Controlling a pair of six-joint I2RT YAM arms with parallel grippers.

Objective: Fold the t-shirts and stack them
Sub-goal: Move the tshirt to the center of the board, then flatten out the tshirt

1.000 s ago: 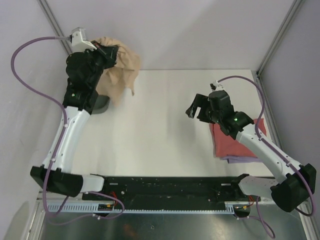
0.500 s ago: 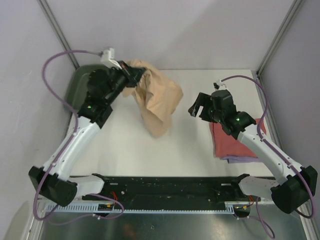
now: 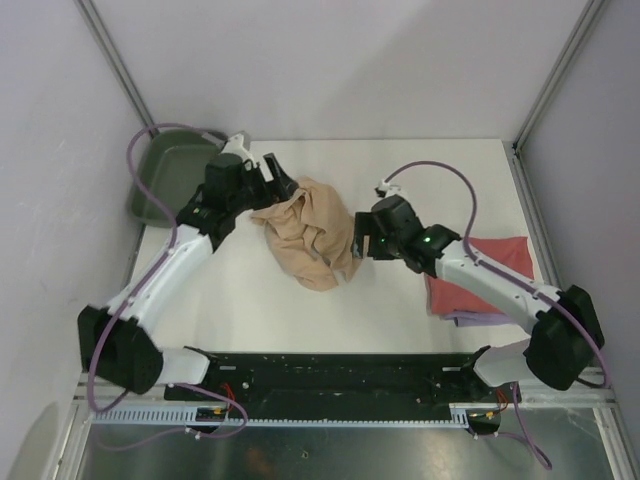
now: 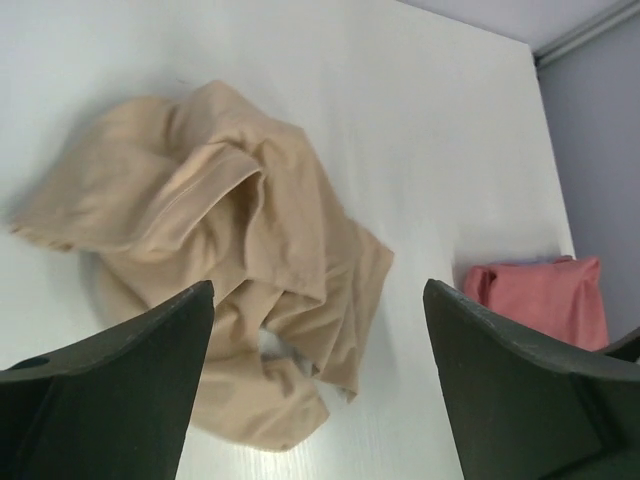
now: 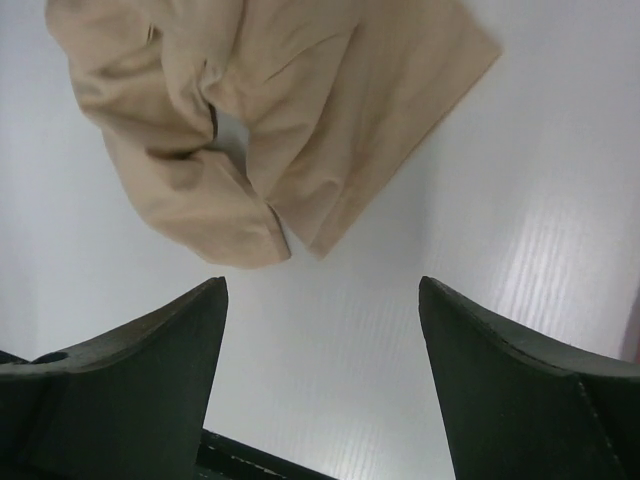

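Your tan t-shirt (image 3: 310, 240) lies crumpled mid-table (image 3: 420, 175), not gripped. Left gripper (image 3: 283, 186) is at its far-left edge, jaws wide, empty. Right gripper (image 3: 357, 238) is just beside its right edge, jaws wide too. Coral-red shirt (image 3: 482, 268) sits folded on the lavender shirt (image 3: 476, 320), right side.

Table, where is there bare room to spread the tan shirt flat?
Bare table lies beyond the tan shirt to the far edge, and between it and the black rail. Crowded: the middle, where left gripper and right gripper flank the shirt, and the right edge, holding the folded coral shirt.
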